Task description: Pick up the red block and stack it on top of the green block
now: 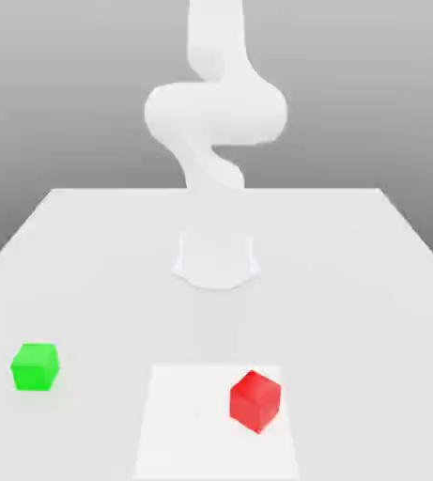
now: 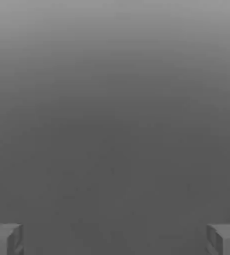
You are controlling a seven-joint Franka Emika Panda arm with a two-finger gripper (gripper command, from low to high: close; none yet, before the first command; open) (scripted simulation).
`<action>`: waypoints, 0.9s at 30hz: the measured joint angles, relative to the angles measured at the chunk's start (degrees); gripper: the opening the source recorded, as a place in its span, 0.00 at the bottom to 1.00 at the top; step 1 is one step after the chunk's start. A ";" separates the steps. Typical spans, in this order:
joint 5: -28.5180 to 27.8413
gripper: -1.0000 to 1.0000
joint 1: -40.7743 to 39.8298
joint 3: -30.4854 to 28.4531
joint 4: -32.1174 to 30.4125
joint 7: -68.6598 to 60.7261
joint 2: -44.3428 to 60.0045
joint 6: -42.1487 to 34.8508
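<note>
Nothing of the task is judged done: the red block (image 1: 255,400) is seen resting on the table (image 1: 88,254) at about five o'clock in the exterior view, well apart from the green block (image 1: 35,366) at eight o'clock. Both are shown as plain matte cubes. The gripper (image 2: 115,239) is held wide, with nothing between its fingertips (image 2: 4,238).

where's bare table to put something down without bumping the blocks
Most of the table is bare. Widest free patches: the stretch between the robot base and the two blocks, and the whole side on the exterior view's right of the red block. There is also a clear gap between the green block and the red block. Nowhere is crowded.
</note>
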 joint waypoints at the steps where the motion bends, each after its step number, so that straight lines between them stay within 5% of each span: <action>1: -0.41 0.50 0.65 -0.24 -1.12 -1.77 2.31 1.26; 20: 0.94 0.50 9.49 -2.96 -20.35 -38.19 42.00 23.10; 26: 3.04 0.50 8.36 -1.35 -19.69 -41.36 54.46 33.17; 27: 3.22 0.00 8.19 -1.15 -19.48 -41.52 55.97 34.45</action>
